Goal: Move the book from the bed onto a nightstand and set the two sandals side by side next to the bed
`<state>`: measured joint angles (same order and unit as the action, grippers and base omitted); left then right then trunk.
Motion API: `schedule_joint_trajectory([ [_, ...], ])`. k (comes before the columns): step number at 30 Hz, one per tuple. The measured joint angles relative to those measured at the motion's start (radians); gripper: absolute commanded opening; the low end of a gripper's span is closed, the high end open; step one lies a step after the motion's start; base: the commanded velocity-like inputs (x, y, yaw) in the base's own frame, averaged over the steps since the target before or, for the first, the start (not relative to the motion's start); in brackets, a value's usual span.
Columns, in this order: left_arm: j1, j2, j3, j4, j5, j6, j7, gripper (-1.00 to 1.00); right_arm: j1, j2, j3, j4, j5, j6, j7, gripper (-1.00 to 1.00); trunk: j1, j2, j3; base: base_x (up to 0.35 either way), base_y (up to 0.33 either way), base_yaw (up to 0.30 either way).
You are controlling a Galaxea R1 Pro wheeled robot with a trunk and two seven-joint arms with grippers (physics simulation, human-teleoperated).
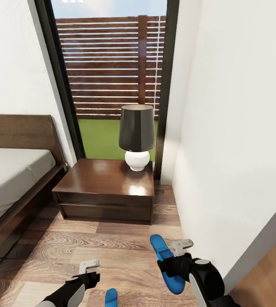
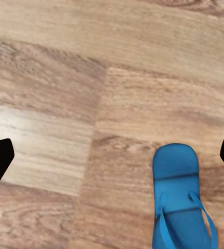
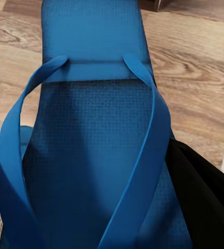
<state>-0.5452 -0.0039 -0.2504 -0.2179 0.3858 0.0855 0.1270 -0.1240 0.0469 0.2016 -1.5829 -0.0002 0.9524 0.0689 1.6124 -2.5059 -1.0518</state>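
Wood-plank floor — carries nightstand, bed, one blue sandal.

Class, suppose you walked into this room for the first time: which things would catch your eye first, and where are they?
A black-shaded lamp stands on the dark nightstand before a tall window, with the bed on the left. Above the wood floor, the right gripper is shut on one bright blue sandal; another sandal lies by the open left gripper.

Left hand spread open and low, right hand clamped on a sandal
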Motion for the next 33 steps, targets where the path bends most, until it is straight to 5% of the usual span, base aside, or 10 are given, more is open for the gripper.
schedule_joint_trajectory([
  [11, 0.000, -0.004, -0.002, -0.002, 0.000, -0.004, 0.001, 1.00, -0.001, 0.000, -0.036, 0.000, -0.003, 0.047, 0.003, -1.00, 0.000, 0.000, 0.000, 0.000, 0.000, 0.000],
  [24, 0.000, -0.004, -0.003, 0.003, 0.000, -0.040, 0.001, 1.00, -0.001, 0.000, -0.036, 0.001, 0.001, 0.052, 0.003, -1.00, 0.006, -0.003, -0.050, 0.000, 0.000, 0.000],
  [33, 0.000, -0.004, -0.003, 0.002, 0.000, -0.047, 0.001, 1.00, -0.001, 0.000, -0.036, 0.001, 0.002, 0.051, 0.003, -1.00, 0.006, -0.003, -0.050, 0.000, 0.000, 0.000],
])
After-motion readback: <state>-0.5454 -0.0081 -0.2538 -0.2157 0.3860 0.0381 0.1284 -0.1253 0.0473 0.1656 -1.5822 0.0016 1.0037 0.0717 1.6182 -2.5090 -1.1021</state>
